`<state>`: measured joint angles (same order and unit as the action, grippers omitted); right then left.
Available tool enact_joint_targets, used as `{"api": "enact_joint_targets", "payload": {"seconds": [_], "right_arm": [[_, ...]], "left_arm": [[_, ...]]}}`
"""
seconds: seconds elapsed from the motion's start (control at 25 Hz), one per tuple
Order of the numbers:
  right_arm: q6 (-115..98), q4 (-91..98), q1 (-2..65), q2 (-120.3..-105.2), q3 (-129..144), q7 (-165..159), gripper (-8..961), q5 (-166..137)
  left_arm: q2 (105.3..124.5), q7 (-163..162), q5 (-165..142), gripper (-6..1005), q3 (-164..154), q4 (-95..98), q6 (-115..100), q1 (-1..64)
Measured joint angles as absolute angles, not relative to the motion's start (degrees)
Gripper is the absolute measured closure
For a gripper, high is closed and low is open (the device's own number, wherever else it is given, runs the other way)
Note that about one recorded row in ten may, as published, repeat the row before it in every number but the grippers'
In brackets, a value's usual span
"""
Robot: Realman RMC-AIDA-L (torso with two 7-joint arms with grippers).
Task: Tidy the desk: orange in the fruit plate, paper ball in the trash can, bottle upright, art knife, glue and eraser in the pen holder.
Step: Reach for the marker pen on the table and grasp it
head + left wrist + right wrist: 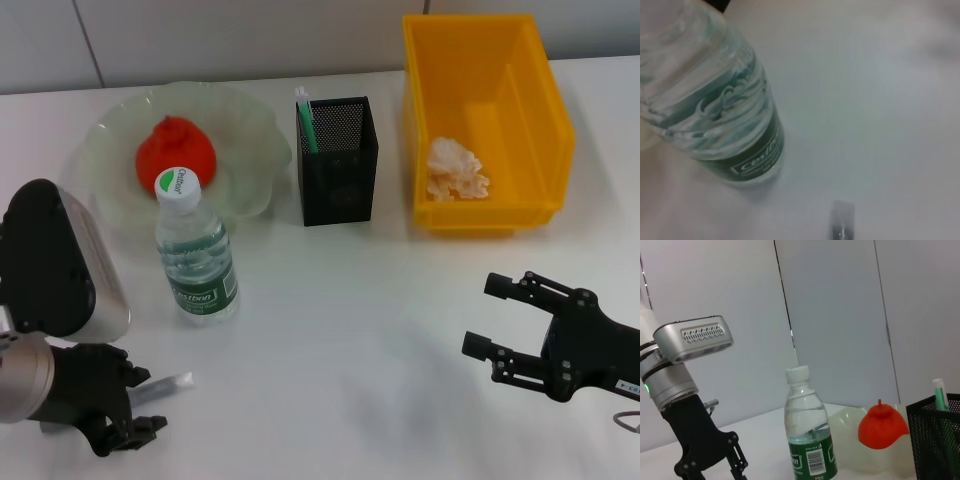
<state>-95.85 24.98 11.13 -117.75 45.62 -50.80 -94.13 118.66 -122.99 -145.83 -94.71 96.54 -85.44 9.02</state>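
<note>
The orange [176, 152] rests in the glass fruit plate [250, 130]. In front of the plate the bottle [195, 255] stands upright, and it fills the upper left of the left wrist view [715, 105]. A crumpled paper ball [456, 170] lies in the yellow trash can [545, 120]. The black mesh pen holder [337, 165] holds a green-and-white stick [305, 118]. A slim silvery thing [170, 384] lies on the table by my left gripper [148, 400], which is open at the front left; I cannot tell whether this thing is the art knife or the glue. The eraser is out of view. My right gripper [483, 315] hovers open at the front right.
The white table [350, 330] runs between the two grippers. The trash can stands just right of the pen holder. From the right wrist view, the left arm [690, 390] stands beside the bottle [807, 430].
</note>
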Motion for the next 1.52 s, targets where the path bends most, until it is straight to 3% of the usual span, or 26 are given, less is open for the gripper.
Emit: {"api": "enact_joint_targets", "payload": {"seconds": [0.4,1.52], "right_arm": [[-95.8,24.6,11.2,-117.5,45.7,-50.8,168,-94.2],[-94.6,24.4,12.2,-117.48,46.2,-50.6,169,-97.8]], "left_arm": [[118.66,-126.7,-148.9,513,-96.2,96.7,-85.7,10.3],[118.74,-130.3,-153.2,525,-98.4,92.2,-87.4,16.4]]}}
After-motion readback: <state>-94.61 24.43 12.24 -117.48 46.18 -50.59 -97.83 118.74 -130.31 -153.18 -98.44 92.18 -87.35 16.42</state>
